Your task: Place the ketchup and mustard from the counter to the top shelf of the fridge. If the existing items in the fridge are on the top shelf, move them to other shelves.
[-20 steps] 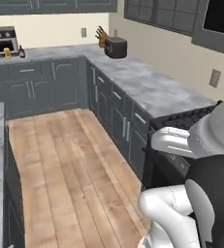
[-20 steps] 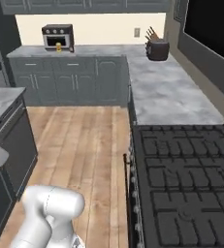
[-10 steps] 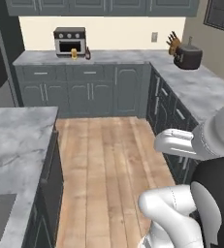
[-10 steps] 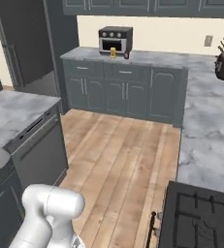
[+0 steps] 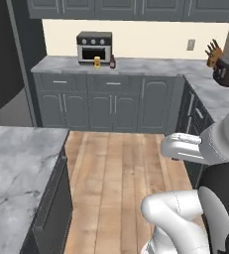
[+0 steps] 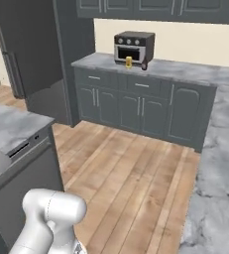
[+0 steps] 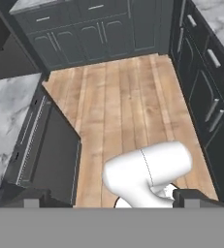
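left base view: the marbled grey-white table (image 5: pixel 136 65) runs along the far wall over dark grey doors. on it, in front of the boxy black-and-silver toaster oven (image 5: pixel 94 47), stand the squat yellow mustard (image 5: pixel 97 61) and, just to its right, the narrow-necked dark ketchup (image 5: pixel 112 62). since half a second ago the camera has swung, so this table sits more central and nearer.

right base view: the mustard (image 6: pixel 129 62) and ketchup (image 6: pixel 143 65) stand by the oven; the tall dark fridge (image 6: pixel 31 49) rises to the left, closed.

hand view: plank wood floor (image 7: pixel 128 106) below; the jaws (image 7: pixel 112 198) stand released, wide apart, holding nothing.
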